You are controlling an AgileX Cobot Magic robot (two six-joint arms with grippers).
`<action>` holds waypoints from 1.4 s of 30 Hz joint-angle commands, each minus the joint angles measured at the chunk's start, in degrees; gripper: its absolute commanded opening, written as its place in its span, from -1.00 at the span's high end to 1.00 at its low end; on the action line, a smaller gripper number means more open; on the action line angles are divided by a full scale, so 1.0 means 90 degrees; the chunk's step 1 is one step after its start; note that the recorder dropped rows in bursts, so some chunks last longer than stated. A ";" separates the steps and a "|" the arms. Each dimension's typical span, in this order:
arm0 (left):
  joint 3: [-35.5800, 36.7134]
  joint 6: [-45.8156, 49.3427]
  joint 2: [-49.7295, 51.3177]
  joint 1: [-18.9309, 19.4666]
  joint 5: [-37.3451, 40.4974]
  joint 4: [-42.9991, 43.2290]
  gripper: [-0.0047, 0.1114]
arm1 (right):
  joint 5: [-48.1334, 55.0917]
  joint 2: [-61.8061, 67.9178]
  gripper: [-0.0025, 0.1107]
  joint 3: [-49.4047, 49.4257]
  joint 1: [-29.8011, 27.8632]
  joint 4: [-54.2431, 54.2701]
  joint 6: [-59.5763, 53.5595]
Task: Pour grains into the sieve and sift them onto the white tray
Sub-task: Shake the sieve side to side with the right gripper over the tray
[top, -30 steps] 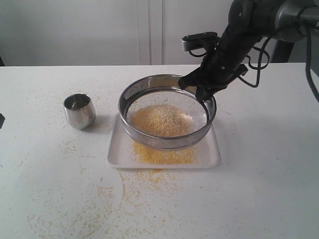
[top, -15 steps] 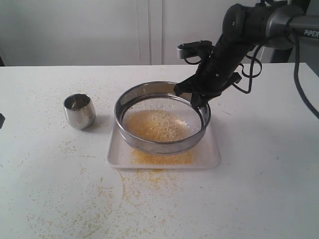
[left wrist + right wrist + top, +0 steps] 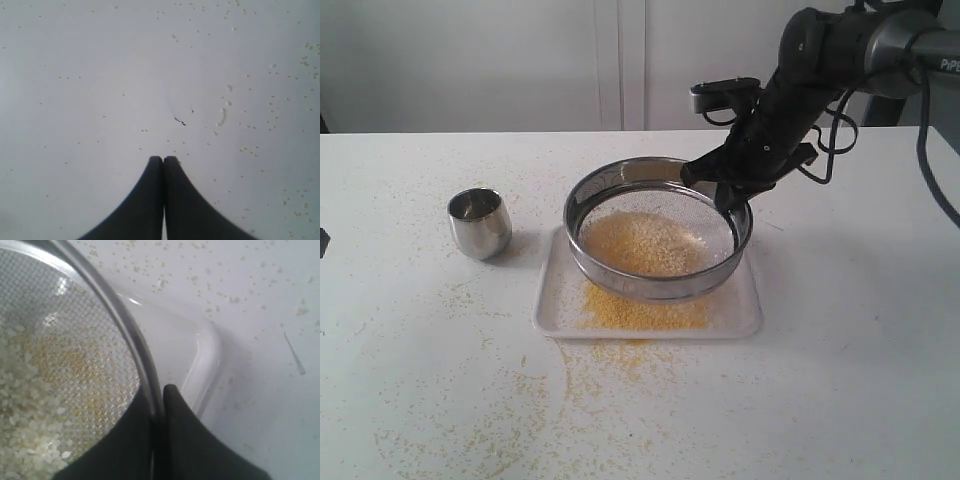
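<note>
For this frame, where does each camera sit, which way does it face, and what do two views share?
Exterior: raised before the table, looking down across it at the sieve, the white tray and a steel cup; right arm and right gripper show.
Left wrist: on the left arm, facing grain-flecked table; the shut left gripper shows.
Right wrist: on the right arm, facing its fingers clamped on the sieve's rim.
Shared: exterior and right wrist show sieve, tray, gripper.

Sieve [image 3: 660,285]: shiny silver-grey ring, fine grey criss-cross mesh.
Tray [image 3: 552,310]: plain white.
Grains [image 3: 645,245]: whitish and sandy yellow on the mesh, deeper yellow below it.
Cup [image 3: 480,225]: polished silver.
Table [image 3: 840,380]: white, speckled with yellow.
Right gripper [image 3: 159,405]: black.
Left gripper [image 3: 163,162]: black.
</note>
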 commanded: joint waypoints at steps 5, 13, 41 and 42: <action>0.0021 -0.0033 -0.0071 0.0011 0.0058 0.0029 0.92 | -0.0223 0.0006 0.96 -0.0054 -0.0069 0.0345 0.0702; 0.0021 -0.0033 -0.0071 0.0011 0.0058 0.0029 0.92 | -0.0200 0.0060 0.96 -0.0065 -0.0120 0.0588 0.0130; 0.0021 -0.0033 -0.0071 0.0011 0.0058 0.0029 0.92 | -0.0098 -0.0003 0.96 -0.0051 -0.0259 0.0860 -0.0011; 0.0021 -0.0033 -0.0071 0.0011 0.0058 0.0029 0.92 | -0.0084 0.0015 0.96 -0.0051 -0.0259 0.0956 0.0296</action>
